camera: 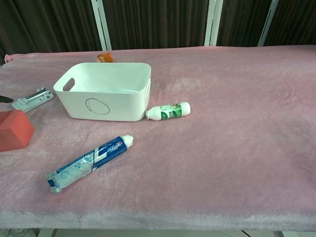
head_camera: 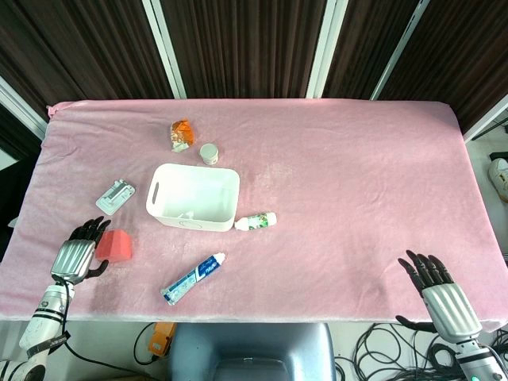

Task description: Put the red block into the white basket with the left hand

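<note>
Since the red block point(head_camera: 116, 245) looks like a light, squarish chunk of foam or soft plastic with matte faces, I judge it stiff enough to squeeze and unlikely to slip; opposite side faces seem the best hold. It lies near the table's point(head_camera: 357, 206) left front corner, apart from the white basket point(head_camera: 193, 195). The left hand point(head_camera: 79, 250) sits just beside it, fingers apart, gripping nothing; the right hand point(head_camera: 435, 284) hovers open near the right front edge. The toothpaste tube point(camera: 89, 162) and small bottle point(camera: 168, 111) carry print too small to read
</note>
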